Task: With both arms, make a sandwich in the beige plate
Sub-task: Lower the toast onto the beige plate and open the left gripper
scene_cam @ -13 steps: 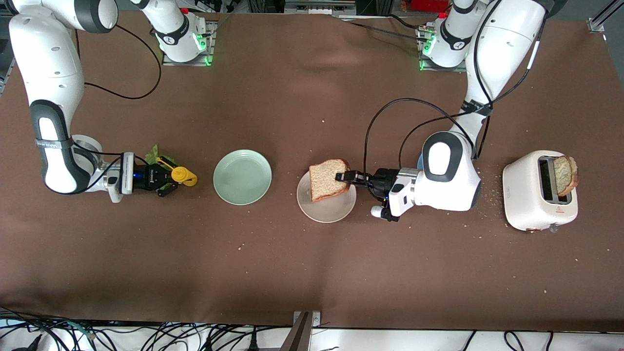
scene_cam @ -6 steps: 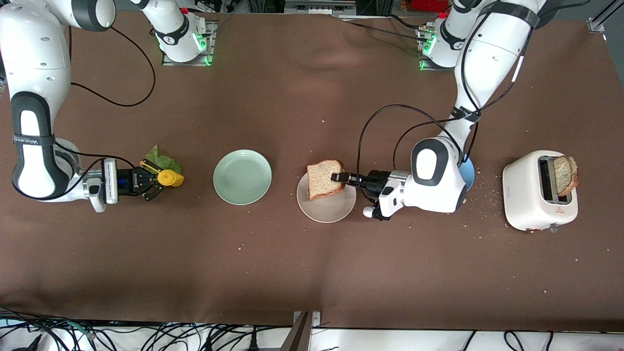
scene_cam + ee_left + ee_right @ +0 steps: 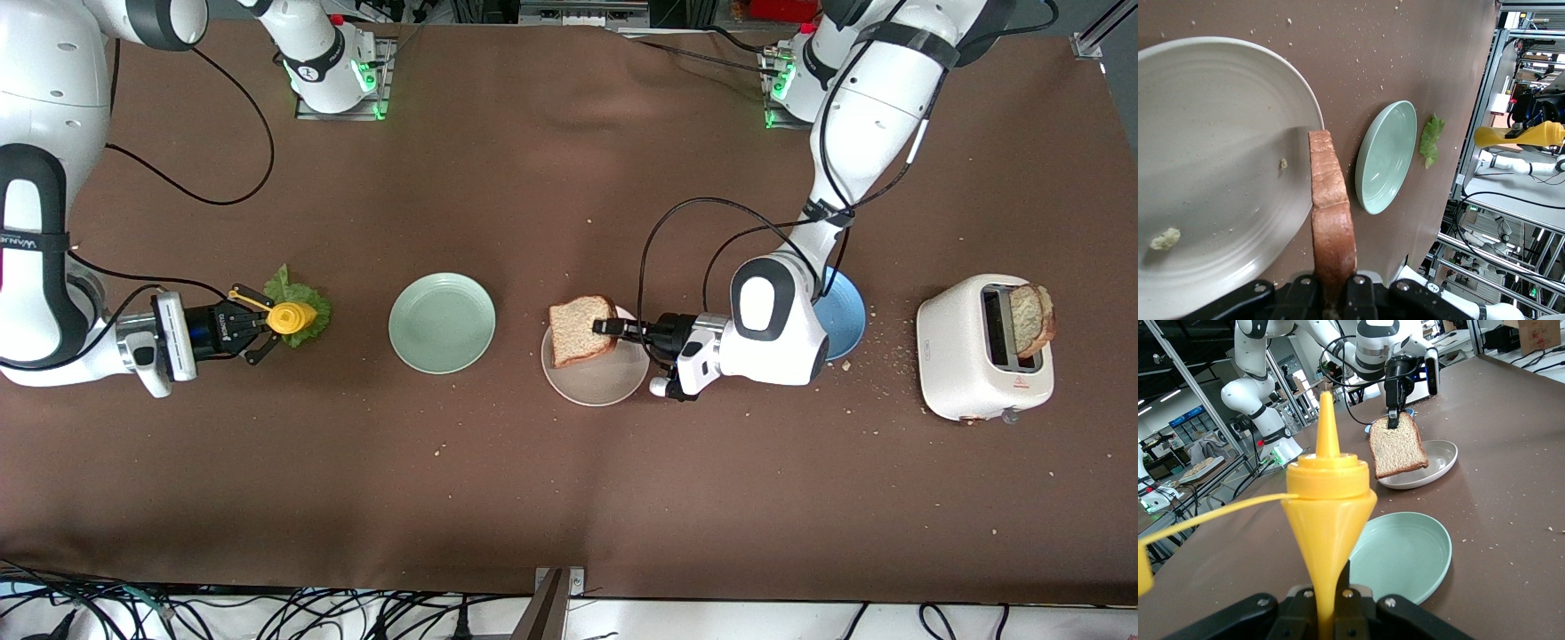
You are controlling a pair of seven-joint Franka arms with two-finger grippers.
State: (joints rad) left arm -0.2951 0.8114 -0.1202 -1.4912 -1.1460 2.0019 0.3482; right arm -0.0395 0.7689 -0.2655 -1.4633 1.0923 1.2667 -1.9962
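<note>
Bread slice has shifted in left claw over beige plate.

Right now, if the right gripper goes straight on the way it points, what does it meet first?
Probably the mint-green plate. The right gripper, shut on the yellow squeeze bottle, points along the table toward it; height is unclear, so it may pass above.

left gripper: bread slice held over beige plate | right gripper: yellow squeeze bottle held over lettuce leaf
</note>
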